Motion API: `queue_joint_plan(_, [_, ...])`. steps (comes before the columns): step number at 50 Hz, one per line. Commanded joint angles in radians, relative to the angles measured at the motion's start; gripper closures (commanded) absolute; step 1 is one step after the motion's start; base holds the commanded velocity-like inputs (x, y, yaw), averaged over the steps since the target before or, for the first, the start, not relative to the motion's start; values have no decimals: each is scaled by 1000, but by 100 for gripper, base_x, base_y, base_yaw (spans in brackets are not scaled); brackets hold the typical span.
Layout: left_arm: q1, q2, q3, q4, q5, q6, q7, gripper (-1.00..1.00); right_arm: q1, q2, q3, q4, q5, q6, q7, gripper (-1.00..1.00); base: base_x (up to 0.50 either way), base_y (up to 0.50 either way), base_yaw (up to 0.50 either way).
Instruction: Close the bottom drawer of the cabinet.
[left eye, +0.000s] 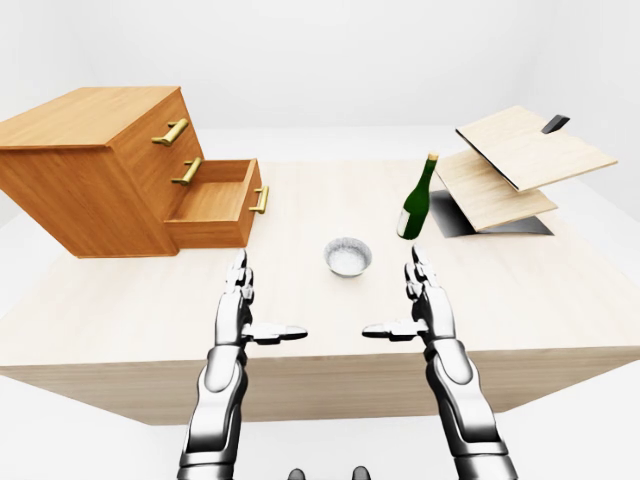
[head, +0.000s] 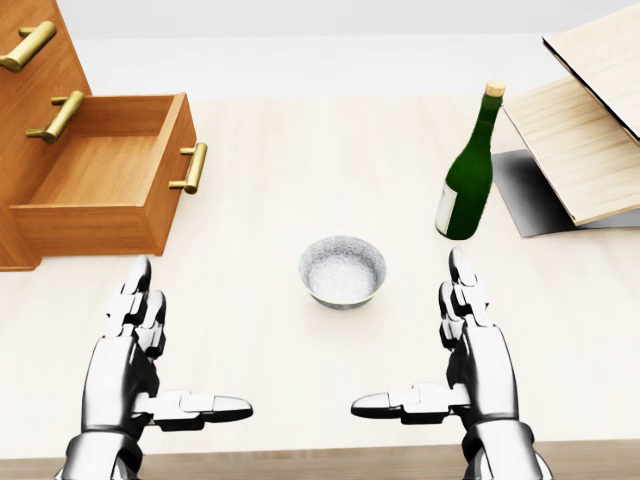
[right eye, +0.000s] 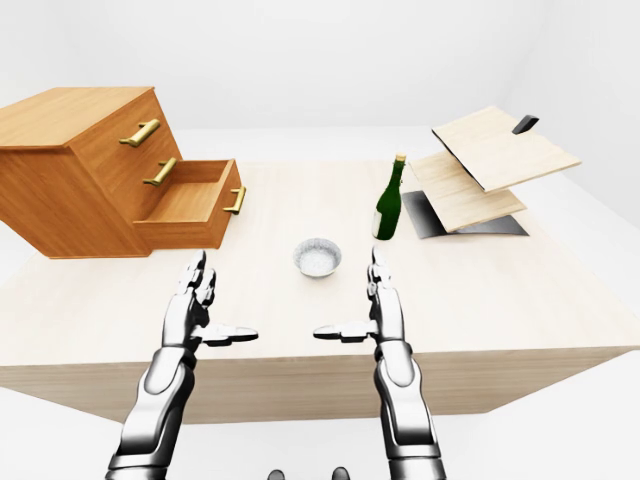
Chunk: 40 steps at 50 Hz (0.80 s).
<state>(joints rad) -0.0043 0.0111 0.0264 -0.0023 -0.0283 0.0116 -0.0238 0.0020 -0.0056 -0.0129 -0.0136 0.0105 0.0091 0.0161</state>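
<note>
The bottom drawer (head: 110, 170) stands pulled out at the head view's upper left. Both the left hand (head: 135, 355) and right hand (head: 470, 350) hover spread and empty. Press the left palm flat on its front, probably beside the brass handle (head: 190, 167).

Two smooth white, black and grey left hand (head: 135, 345) and right hand (head: 470, 345) units are showing a thumb and several jointed fingers apiece, built of short rounded links with dark seams between them; smooth white and black forearms are showing behind the hands
</note>
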Motion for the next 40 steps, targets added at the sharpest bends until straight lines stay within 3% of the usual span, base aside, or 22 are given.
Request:
queue_joint_plan(1, [-7,15,44,-7,-70,29,-47,-100,2,-9,-23,-44,29,33,24,-100,0,0,0])
queue_joint_plan(17, [-3,15,36,-8,-62,24,-46,-100,-1,-20,-78,-179,84,78,-31,-100,0,0,0])
queue_joint_plan(21, [-8,17,41,11,-61,9,-45,-100,-20,-43,-139,-267,111,78,-60,-100,0,0,0])
queue_joint_plan(30, [-1,14,32,-6,-55,12,-42,-100,-100,-126,-330,-352,218,78,-170,-100,0,0,0])
queue_joint_plan(40, [-3,15,36,-6,-56,10,-42,-100,-100,-153,-360,-392,287,78,-197,-100,0,0,0])
